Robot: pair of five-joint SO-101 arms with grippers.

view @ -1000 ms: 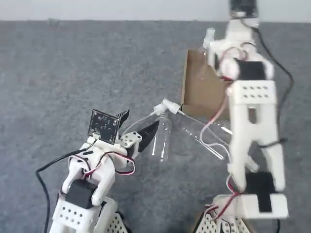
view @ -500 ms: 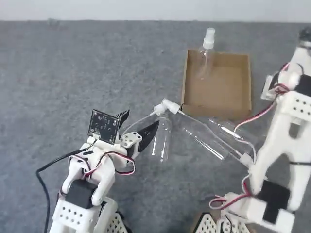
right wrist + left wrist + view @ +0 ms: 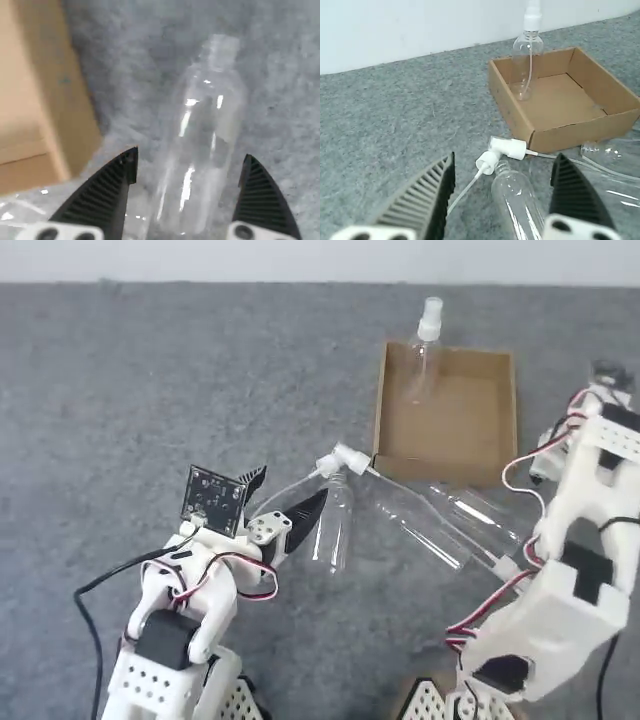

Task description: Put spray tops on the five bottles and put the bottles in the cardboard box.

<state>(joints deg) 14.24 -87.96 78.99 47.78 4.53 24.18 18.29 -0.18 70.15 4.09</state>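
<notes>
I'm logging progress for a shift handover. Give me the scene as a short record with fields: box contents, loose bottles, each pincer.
In box: one bottle with spray top, inside the cardboard box
On carpet: clear bottles before the box, white spray tops at their necks
Left pincer: open, empty, near those bottles
Right pincer: open, empty, over an uncapped bottle beside the box

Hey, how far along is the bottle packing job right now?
Done: one capped bottle stands in the cardboard box. In hand: nothing gripped; the right arm's jaws are open over a capless bottle. To do: other bottles lie on the table by loose spray tops.
</notes>
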